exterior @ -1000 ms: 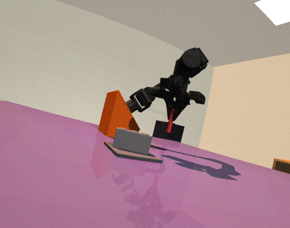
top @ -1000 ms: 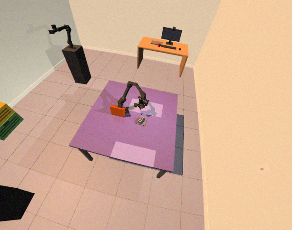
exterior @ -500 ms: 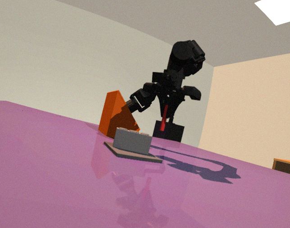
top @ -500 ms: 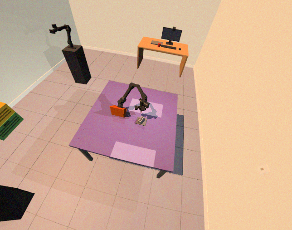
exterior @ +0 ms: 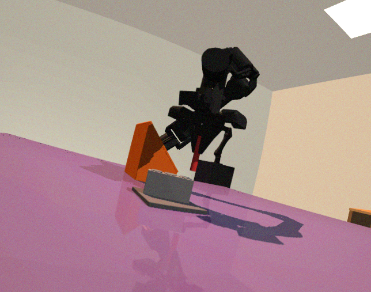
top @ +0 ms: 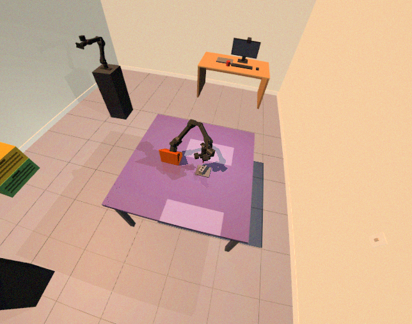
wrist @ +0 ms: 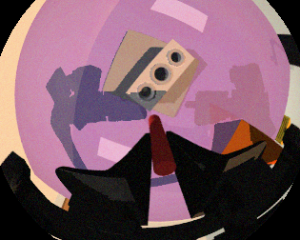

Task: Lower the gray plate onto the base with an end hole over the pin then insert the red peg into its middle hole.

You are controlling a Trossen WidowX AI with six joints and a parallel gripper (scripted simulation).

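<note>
The gray plate [top: 202,169] [exterior: 167,186] [wrist: 181,66] is a thick block with three holes in its top. It lies level on the flat base [exterior: 172,206] [wrist: 121,56]. The pin is hidden, and I cannot tell which end hole is over it. My gripper [exterior: 197,151] [wrist: 157,136] is shut on the red peg [exterior: 195,162] [wrist: 162,156], which points down from between the fingers with a slight tilt. In the exterior view, the peg's lower end hangs above and beside the plate's right end. It is clear of the middle hole [wrist: 160,73].
An orange wedge-shaped block [top: 170,156] [exterior: 136,155] [wrist: 247,137] stands on the purple table [top: 144,190] beside the arm's base. The arm's shadow falls near the flat base. A desk [top: 235,69] with a monitor and a second arm on a black pedestal [top: 113,92] stand away from the table.
</note>
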